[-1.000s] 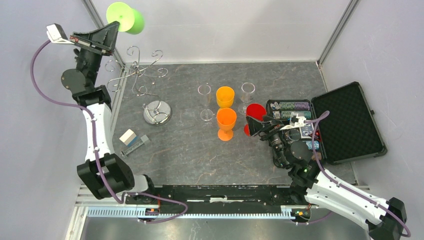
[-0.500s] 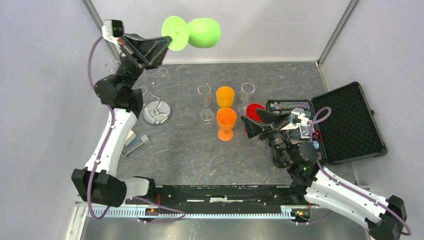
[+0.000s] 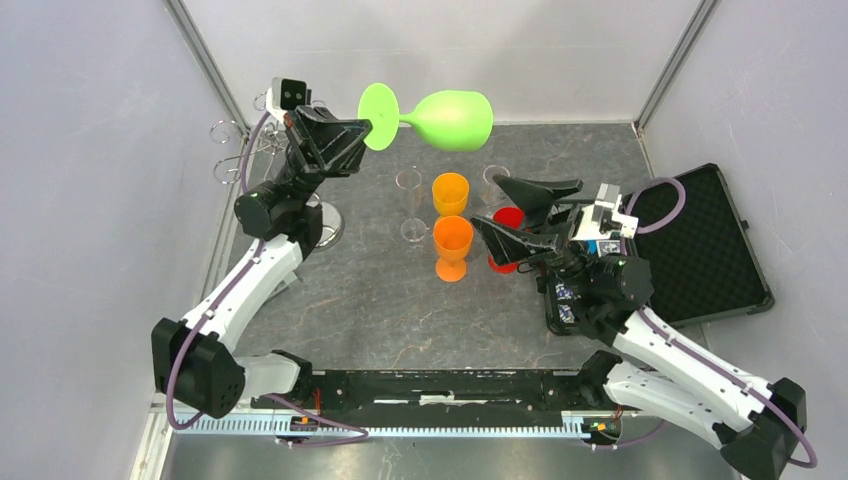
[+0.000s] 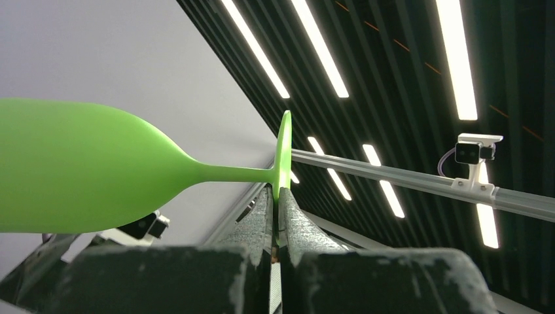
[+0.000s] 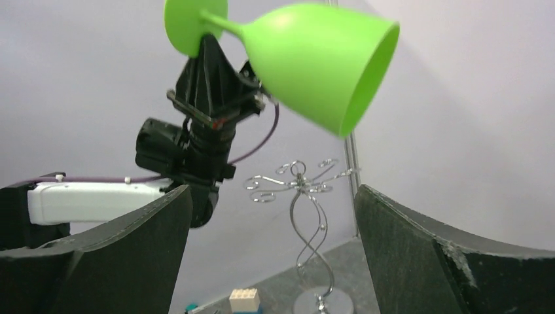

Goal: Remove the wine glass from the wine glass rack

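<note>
The left gripper point(image 4: 278, 196) is clamped on the rim of the round foot of the green wine glass point(image 3: 450, 118), with the two pads meeting on either side of the thin disc. The glass lies roughly level in the air above the far part of the table, its stem running rightward from the foot and its open bowl facing the right arm. The wine glass rack point(image 5: 304, 216) stands at the far left corner of the table, well apart from the glass, and none of its visible hooks carries a glass. The right gripper point(image 5: 271, 196) is spread wide, holds nothing and points up toward the bowl. Judged from this layout, the removal step is complete and the step in hand is carrying the glass clear, probably towards a handover or a set-down near the orange cups point(image 3: 451, 215). The next move calls for a steady wrist, since the hold is only on the foot edge. In a handover, the right jaws must close on the bowl or stem before the left pads release
</note>
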`<state>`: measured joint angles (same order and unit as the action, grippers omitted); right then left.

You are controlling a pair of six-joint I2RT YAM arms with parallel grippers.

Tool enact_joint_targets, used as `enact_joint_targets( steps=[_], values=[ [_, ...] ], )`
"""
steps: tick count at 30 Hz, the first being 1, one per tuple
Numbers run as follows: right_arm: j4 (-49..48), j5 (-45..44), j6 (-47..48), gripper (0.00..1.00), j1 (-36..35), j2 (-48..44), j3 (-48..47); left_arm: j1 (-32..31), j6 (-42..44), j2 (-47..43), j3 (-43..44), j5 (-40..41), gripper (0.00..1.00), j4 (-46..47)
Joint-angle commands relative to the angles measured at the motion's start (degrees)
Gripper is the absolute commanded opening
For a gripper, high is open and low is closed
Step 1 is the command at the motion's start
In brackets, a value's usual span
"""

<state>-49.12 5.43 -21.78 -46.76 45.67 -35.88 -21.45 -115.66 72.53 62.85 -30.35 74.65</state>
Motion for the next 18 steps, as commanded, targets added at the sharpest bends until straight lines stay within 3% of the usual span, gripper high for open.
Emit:
enact_joint_targets(
  steps=[1,6,13,18],
  values=[
    [-11.99,12.12,-5.06,0.98,6.14,4.31,-4.05,-0.71,-6.12,-3.33,-3.84,1.62,0.02,7.6],
    [-26.46,21.06,-15.54,0.98,12.5,10.61,-5.72,-0.76,-6.83,-5.79,-6.43,0.76,0.02,9.48],
    [-44.0,32.94,-27.5,0.97,13.03,18.76,-10.99,-0.89,-8.62,-7.05,-6.96,-0.79,0.02,9.37],
    [-46.64,34.56,-31.37,0.96,13.01,22.38,-14.73,-1.04,-8.97,-8.24,-7.03,-1.13,0.02,9.28]
  ],
)
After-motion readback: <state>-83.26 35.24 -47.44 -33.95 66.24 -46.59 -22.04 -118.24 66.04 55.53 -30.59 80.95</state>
